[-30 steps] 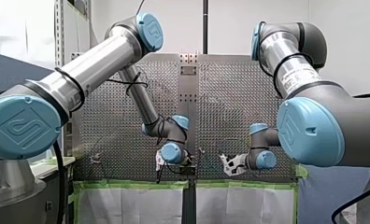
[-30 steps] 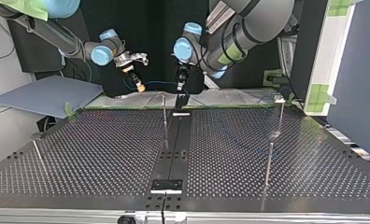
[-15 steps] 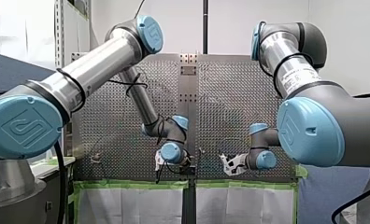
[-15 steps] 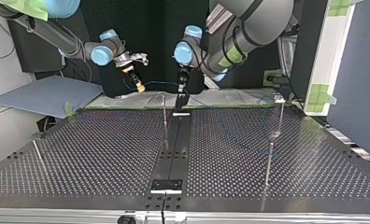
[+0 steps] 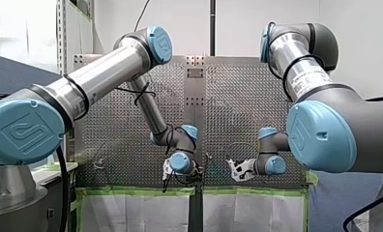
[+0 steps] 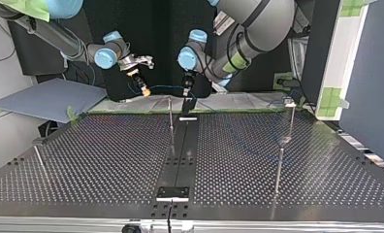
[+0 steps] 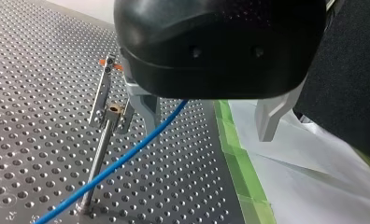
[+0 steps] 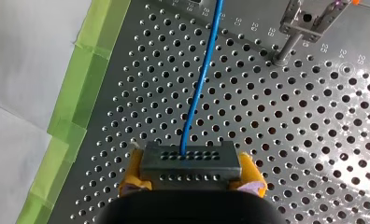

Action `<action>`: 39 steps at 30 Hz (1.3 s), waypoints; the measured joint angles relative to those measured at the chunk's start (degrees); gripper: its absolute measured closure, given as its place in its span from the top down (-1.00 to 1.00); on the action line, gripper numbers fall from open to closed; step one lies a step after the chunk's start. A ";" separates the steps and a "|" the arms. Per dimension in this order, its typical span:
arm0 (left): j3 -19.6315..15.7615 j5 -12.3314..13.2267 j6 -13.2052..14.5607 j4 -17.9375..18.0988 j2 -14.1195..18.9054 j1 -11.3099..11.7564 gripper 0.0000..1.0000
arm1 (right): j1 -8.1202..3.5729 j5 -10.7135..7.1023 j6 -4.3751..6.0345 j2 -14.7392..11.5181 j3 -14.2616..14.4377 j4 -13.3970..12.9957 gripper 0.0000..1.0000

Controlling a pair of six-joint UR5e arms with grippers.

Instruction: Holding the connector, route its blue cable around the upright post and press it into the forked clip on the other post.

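as the top view shows, a thin blue cable [image 6: 163,87] stretches near the perforated metal worktop's [image 6: 107,160] far edge. left wrist view: my left jaws stand open astride it. right wrist view: my right jaws grip the grey perforated connector [image 8: 191,161].

Top view: my right gripper [image 6: 142,89] left of my left gripper [image 6: 186,92], both over table [image 6: 107,160] far edge | cable [image 6: 165,87] spans between them | post [image 6: 170,121] nearer, between the two | connector [image 8: 191,161] between my right gripper's fingers, clip post [image 8: 299,28] ahead, beside cable
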 joint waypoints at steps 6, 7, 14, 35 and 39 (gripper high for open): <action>0.01 -0.54 0.18 0.52 -0.01 -0.54 1.00 | 0.01 -0.64 0.09 0.00 -0.05 -0.04 -1.00; 0.02 -0.58 0.18 0.75 -0.02 -0.61 1.00 | 0.01 -0.79 0.11 -0.01 -0.06 -0.03 -1.00; 0.03 -0.40 0.37 1.78 0.02 -0.71 1.00 | -0.14 -2.74 0.45 -0.01 -0.22 0.05 -1.00; 0.03 -0.41 1.53 4.83 0.05 -0.62 -0.11 | -0.34 -3.16 0.68 -0.01 -0.54 0.19 -1.00; 0.02 0.02 1.39 5.10 0.05 -0.61 -0.55 | -0.35 -3.16 0.79 -0.01 -0.53 0.08 -1.00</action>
